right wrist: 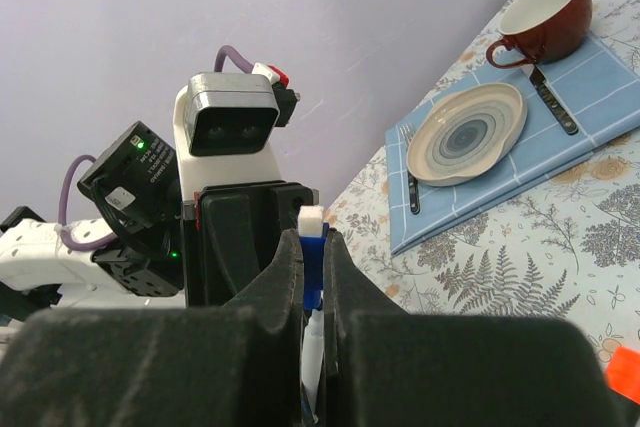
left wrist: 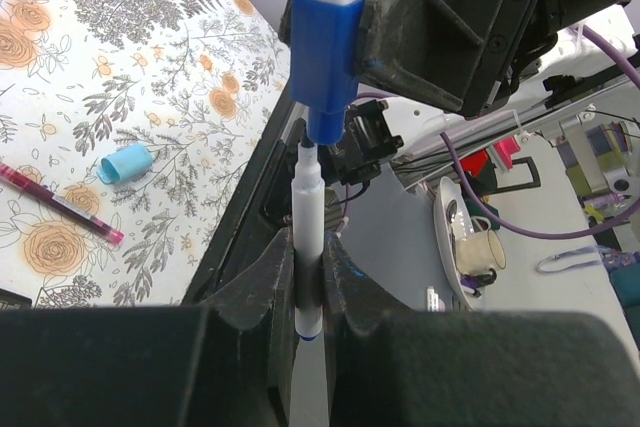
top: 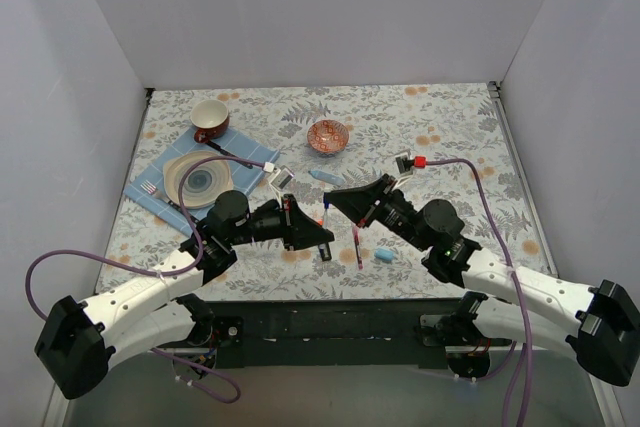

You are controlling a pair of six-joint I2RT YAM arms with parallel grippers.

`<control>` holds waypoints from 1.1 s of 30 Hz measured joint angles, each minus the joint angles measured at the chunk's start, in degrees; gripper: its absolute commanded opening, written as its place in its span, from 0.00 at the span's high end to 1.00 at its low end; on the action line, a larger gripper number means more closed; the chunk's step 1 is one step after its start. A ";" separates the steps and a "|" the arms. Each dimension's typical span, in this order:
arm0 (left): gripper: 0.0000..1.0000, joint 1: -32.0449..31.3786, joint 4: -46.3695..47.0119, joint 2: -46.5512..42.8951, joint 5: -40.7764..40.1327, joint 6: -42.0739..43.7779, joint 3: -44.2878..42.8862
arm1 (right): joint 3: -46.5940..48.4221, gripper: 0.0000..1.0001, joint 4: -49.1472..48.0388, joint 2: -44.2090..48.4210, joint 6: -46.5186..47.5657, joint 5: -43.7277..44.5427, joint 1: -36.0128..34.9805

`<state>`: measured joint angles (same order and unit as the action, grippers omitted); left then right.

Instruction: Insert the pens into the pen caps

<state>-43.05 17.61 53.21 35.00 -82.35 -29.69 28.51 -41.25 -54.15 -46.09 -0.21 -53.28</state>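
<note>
From above, the left end effector is clamping a white pen. The right end effector is pinching the dark blue cap, and the two are meeting tip to tip over the table. Four pens are showing: the held one, a light blue pen lying just beyond the dark blue cap, a magenta-red pen lying near it on the near right, and an orange-and-black marker. Two caps are showing. The second is a light blue cap, lying farther right of the dark blue cap, past the magenta-red pen. One bowl is sitting beyond the dark blue cap. One plate and one cup are sitting on a blue mat, well to its left.

In the left wrist view, the fingers are squeezing the white pen by its white barrel, and its tip is entering the dark blue cap from below. The light blue cap and the magenta-red pen are lying left of the dark blue cap.

In the right wrist view, the closed fingers are hiding most of the dark blue cap, and the left arm is blocking the space behind it. The plate, the cup and two pieces of cutlery are lying to its upper right.
</note>
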 measured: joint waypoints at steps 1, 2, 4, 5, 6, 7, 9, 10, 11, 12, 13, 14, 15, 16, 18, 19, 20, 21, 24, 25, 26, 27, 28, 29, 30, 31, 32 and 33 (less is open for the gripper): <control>1.00 0.07 -0.02 0.00 -0.09 0.00 0.00 | 0.09 0.99 -0.20 -0.26 0.00 -0.02 0.00; 1.00 0.09 0.00 0.00 -0.11 0.02 0.00 | 0.15 0.99 -0.46 -0.52 0.00 -0.07 0.00; 1.00 0.09 -0.02 0.00 -0.26 0.07 0.00 | 0.22 0.99 -0.76 -0.87 0.00 -0.20 0.00; 1.00 0.09 -0.04 0.00 -0.37 0.09 0.00 | 0.22 0.99 -0.87 -0.96 0.00 -0.22 0.00; 1.00 0.09 -0.11 0.00 -0.46 0.15 0.00 | 0.22 0.99 -0.90 -1.01 0.00 -0.22 0.00; 1.00 0.09 -0.20 0.02 -0.50 0.24 0.00 | 0.22 0.99 -0.92 -1.01 0.00 -0.24 0.00; 1.00 0.09 -0.22 0.07 -0.52 0.42 0.00 | 0.22 0.99 -0.90 -1.01 0.02 -0.24 0.00; 1.00 0.09 -0.17 0.13 -0.52 0.48 0.00 | 0.20 0.99 -0.90 -1.01 0.09 -0.22 0.00; 1.00 0.09 -0.15 0.20 -0.52 0.50 0.00 | 0.22 0.99 -0.90 -1.01 0.22 -0.20 0.00; 1.00 0.09 -0.07 0.28 -0.52 0.52 0.00 | 0.22 0.99 -0.90 -1.01 0.37 -0.15 0.00; 1.00 0.09 -0.02 0.35 -0.52 0.55 0.00 | 0.22 0.99 -0.87 -0.98 0.59 -0.09 0.00; 1.00 0.09 0.00 0.39 -0.57 0.55 0.00 | 0.22 0.99 -0.85 -0.98 0.85 0.00 0.00; 1.00 0.09 0.00 0.39 -0.59 0.57 0.00 | 0.26 0.99 -0.74 -0.98 1.09 0.00 0.00; 1.00 0.09 -0.02 0.39 -0.72 0.66 0.00 | 0.50 0.99 -0.39 -0.98 1.36 0.02 0.00; 1.00 0.09 0.07 0.44 -1.05 0.79 0.00 | 1.95 0.99 1.97 -0.98 1.97 0.20 0.00; 1.00 0.09 0.20 0.44 -1.22 0.90 0.00 | 2.82 0.99 3.04 -0.98 2.25 0.37 0.00; 1.00 0.09 0.26 0.44 -1.36 0.94 0.00 | 3.58 0.99 3.72 -0.98 2.56 0.57 0.00; 1.00 0.09 0.31 0.44 -1.53 0.96 0.00 | 4.02 0.99 3.91 -0.96 2.73 0.72 0.00; 1.00 0.09 0.44 0.44 -1.64 0.98 0.00 | 4.37 0.99 4.04 -0.72 2.91 1.03 0.00; 1.00 0.11 0.42 0.44 -1.66 0.96 0.00 | 4.37 0.99 4.17 -0.70 2.91 1.11 0.00; 1.00 0.09 0.42 0.44 -1.73 0.96 0.00 | 4.37 0.99 4.28 -0.70 2.91 1.11 0.00; 1.00 0.11 0.42 0.44 -1.77 0.96 0.00 | 4.37 0.99 4.37 -0.70 2.89 1.09 0.00; 1.00 0.09 0.42 0.44 -1.77 0.96 0.00 | 4.37 0.99 4.39 -0.70 2.89 1.09 0.00; 1.00 0.09 0.42 0.44 -1.79 0.96 0.00 | 4.37 0.99 4.39 -0.68 2.89 1.09 0.00; 1.00 0.11 0.44 0.44 -1.79 0.96 0.00 | 4.37 0.99 4.39 -0.68 2.89 1.11 0.00; 1.00 0.11 0.44 0.44 -1.79 0.96 0.00 | 4.37 0.99 4.39 -0.68 2.89 1.11 0.00; 1.00 0.09 0.42 0.44 -1.81 0.96 0.00 | 4.37 0.99 4.39 -0.68 2.89 1.11 0.00; 1.00 0.09 0.44 0.44 -1.79 0.94 0.00 | 4.37 0.99 4.39 -0.68 2.91 1.11 0.00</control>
<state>-42.96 18.04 53.65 33.21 -81.41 -29.69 32.88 -36.86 -54.83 -43.18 0.91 -53.28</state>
